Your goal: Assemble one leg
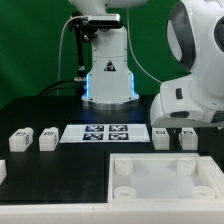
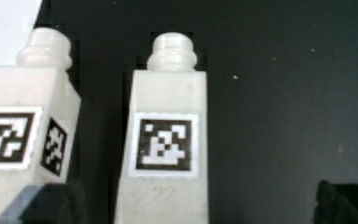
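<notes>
Hovering spread and empty, the end effector [image 2: 190, 206] hangs over the tabletop [image 2: 282, 100]. One leg [image 2: 167, 120] lies directly beneath it, between its fingers, with a second leg [image 2: 25, 110] just beside. This looks like the pick-up step: next, lower straight and close on the centred leg without nudging its neighbour. Farther off sits the tray [image 1: 160, 180].

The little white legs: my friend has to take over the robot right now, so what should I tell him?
Pincer: open, holding nothing, hanging over the two legs on the exterior view's right.
Legs: all four lie loose on the table, two on each side of the marker board.
Tray: in front, no leg fitted.
Done: nothing joined yet.
Left: grab one leg and probably fit it to a tray corner.
</notes>
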You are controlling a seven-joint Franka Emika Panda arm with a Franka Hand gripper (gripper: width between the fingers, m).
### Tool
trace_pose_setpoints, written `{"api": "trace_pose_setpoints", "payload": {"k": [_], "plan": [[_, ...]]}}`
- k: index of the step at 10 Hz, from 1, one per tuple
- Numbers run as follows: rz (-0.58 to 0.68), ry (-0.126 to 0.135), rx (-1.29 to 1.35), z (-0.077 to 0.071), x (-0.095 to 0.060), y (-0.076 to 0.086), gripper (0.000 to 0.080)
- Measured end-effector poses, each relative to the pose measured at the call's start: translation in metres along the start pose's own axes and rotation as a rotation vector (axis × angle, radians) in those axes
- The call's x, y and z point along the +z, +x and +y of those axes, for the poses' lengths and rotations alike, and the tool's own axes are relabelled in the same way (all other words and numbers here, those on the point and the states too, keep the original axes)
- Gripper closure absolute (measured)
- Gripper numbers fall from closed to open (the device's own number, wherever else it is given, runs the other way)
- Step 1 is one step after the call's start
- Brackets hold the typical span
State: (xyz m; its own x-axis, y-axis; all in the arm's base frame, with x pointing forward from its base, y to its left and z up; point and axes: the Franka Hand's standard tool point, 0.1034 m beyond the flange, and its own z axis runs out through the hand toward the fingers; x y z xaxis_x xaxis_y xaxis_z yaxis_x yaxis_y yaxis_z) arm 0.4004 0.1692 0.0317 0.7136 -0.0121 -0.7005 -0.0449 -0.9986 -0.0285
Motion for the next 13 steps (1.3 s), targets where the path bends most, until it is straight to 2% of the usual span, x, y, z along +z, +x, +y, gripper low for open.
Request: {"api": "trace_pose_setpoints", "payload": {"k": [4,7,8,9,10,13], "plan": [[-0.001,0.001,-0.001,-0.001,0.013,0.004,0.0151],[-0.006,0.001,-0.001,0.0,0.016,0.005,0.0153],[-0.006,0.001,-0.001,0.0,0.016,0.005,0.03],[-0.006,0.001,-0.001,0.0,0.016,0.005,0.03],[-0.006,0.001,-0.001,0.0,0.016,0.005,0.0466],[-0.007,0.001,-0.001,0.0,0.016,0.005,0.0511]]}}
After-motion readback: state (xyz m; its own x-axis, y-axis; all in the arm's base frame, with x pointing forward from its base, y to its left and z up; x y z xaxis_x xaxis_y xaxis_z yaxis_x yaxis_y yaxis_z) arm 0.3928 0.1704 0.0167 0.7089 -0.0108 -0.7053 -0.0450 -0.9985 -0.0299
